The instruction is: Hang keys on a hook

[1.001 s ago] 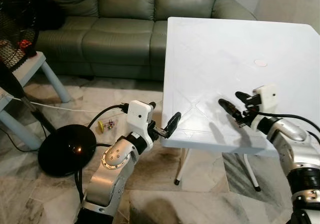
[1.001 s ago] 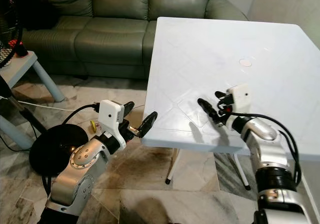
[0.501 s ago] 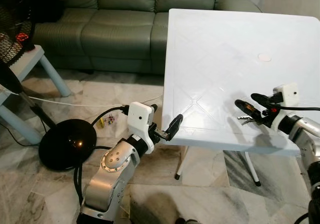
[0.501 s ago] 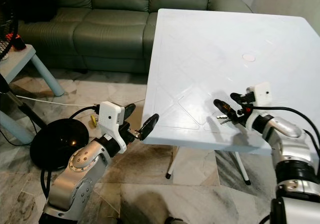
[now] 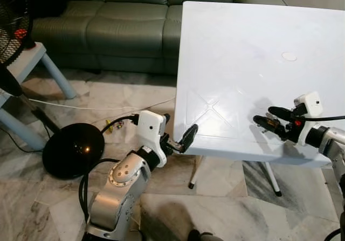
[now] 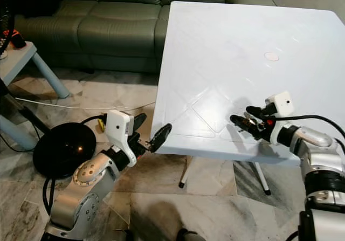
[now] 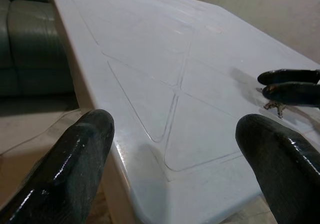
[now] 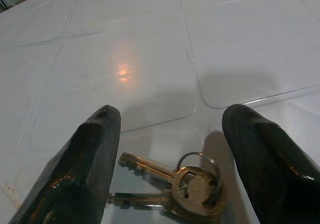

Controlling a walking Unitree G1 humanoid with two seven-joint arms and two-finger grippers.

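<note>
The keys (image 8: 172, 186) are lying flat on the white table (image 5: 242, 47), near its near edge on the right, directly beneath the right gripper (image 8: 170, 149), whose fingers are spread wide on either side of them and holding nothing. The left gripper (image 5: 183, 138) is hovering just off the table's near-left corner, also open wide and empty. The bunch looks light, stiff and thin, likely to skate on the smooth plastic; pinching across the stacked brass heads by the ring seems the surest hold.
</note>
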